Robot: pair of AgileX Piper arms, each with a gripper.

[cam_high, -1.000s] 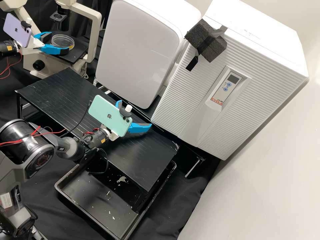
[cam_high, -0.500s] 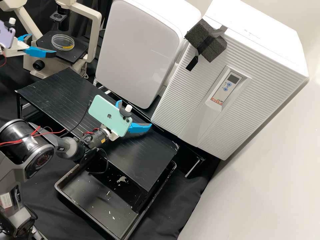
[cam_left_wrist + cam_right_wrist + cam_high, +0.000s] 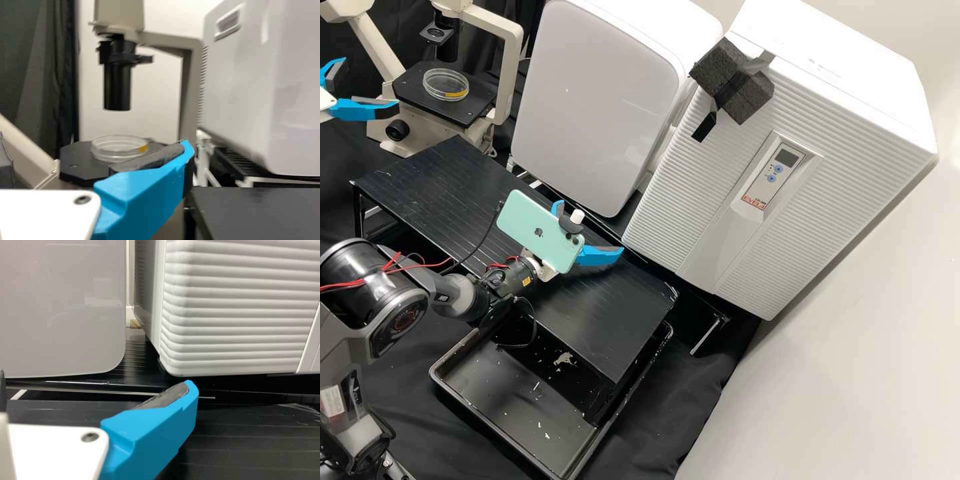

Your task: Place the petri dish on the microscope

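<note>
Petri dish (image 3: 446, 85) rests on the microscope stage (image 3: 468, 112).

We see a clear, glossy petri dish (image 3: 445, 85), matt black cloth (image 3: 687, 387), rough foam blocks (image 3: 747, 100) and a scuffed, faintly shiny counter (image 3: 423, 177).

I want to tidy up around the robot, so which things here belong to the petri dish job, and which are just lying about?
For the job:
- petri dish, resting on the microscope's stage
- microscope
- left hand, open, off to the side of the dish

Just about:
- black tray with pale scraps in it
- smooth white cabinet
- ribbed white cabinet
</note>
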